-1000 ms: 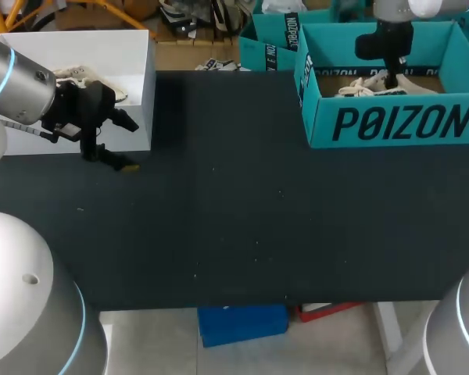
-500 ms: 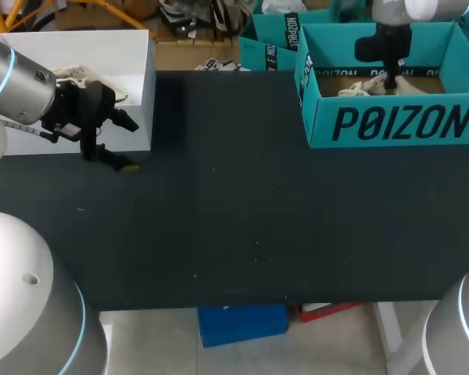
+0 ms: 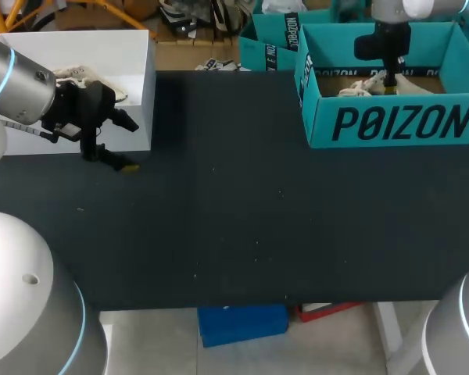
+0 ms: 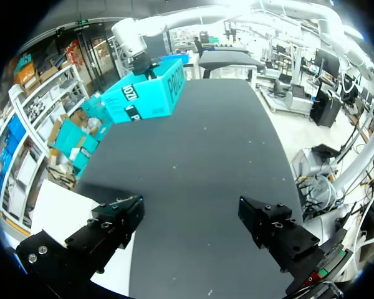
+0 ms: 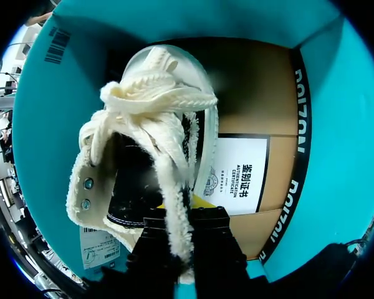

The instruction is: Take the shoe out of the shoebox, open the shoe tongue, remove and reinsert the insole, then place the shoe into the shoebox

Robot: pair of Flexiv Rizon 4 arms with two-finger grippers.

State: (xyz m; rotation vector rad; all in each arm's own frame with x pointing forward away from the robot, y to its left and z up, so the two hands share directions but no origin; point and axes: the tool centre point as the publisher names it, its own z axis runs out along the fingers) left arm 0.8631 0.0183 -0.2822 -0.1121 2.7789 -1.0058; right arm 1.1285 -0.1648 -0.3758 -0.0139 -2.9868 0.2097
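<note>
Shoe [image 5: 149, 143] is found inside the teal shoebox [image 3: 391, 125], right gripper [image 5: 186, 215] shut and empty by its fuzzy collar; left gripper [image 4: 190, 208] is held apart above the counter [image 3: 242, 219], idle.

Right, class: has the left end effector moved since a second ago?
No. The left end effector sits at the same spot by the white box's corner as before.
</note>
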